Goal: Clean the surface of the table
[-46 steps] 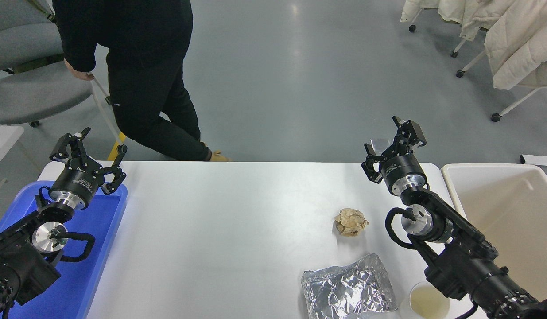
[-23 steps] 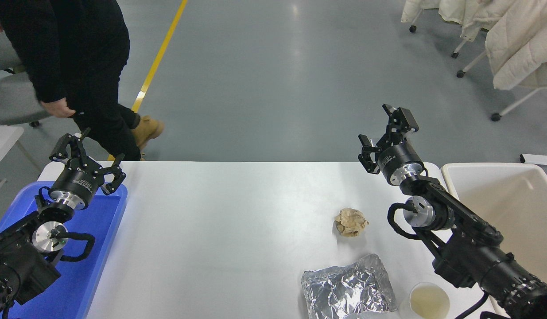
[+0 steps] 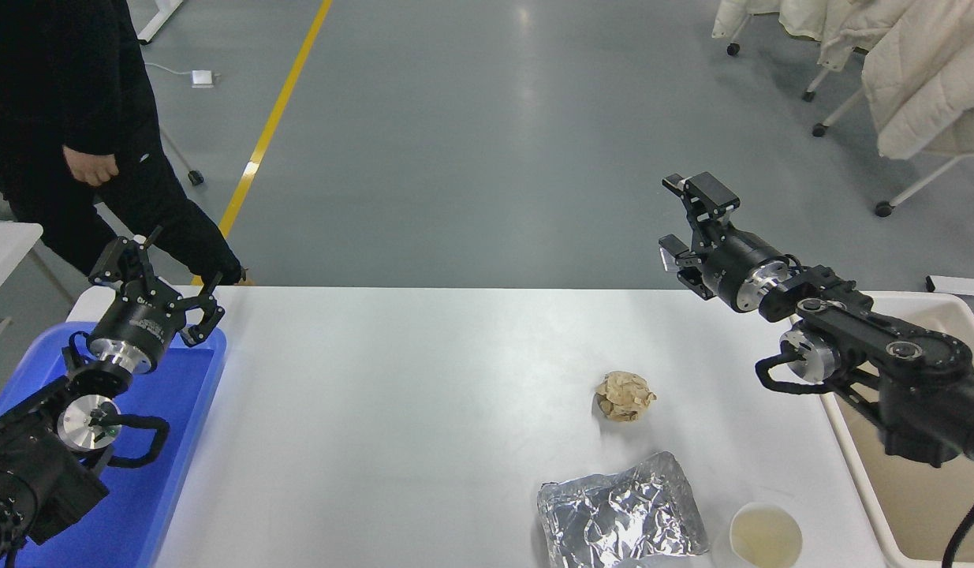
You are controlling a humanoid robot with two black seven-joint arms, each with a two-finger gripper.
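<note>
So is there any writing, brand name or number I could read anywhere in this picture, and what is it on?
Nothing can be read for certain.
Round black body of the left gripper: small white print, too blurred to read.
Round black body of the right gripper: no print that can be made out.
Crumpled silver foil sheet, crumpled tan paper ball, small cup of pale liquid, flat blue plastic tray: no text visible.

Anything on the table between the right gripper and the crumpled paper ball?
No. In the head view, the right gripper is raised past the far edge; only bare table separates it from the paper ball.
</note>
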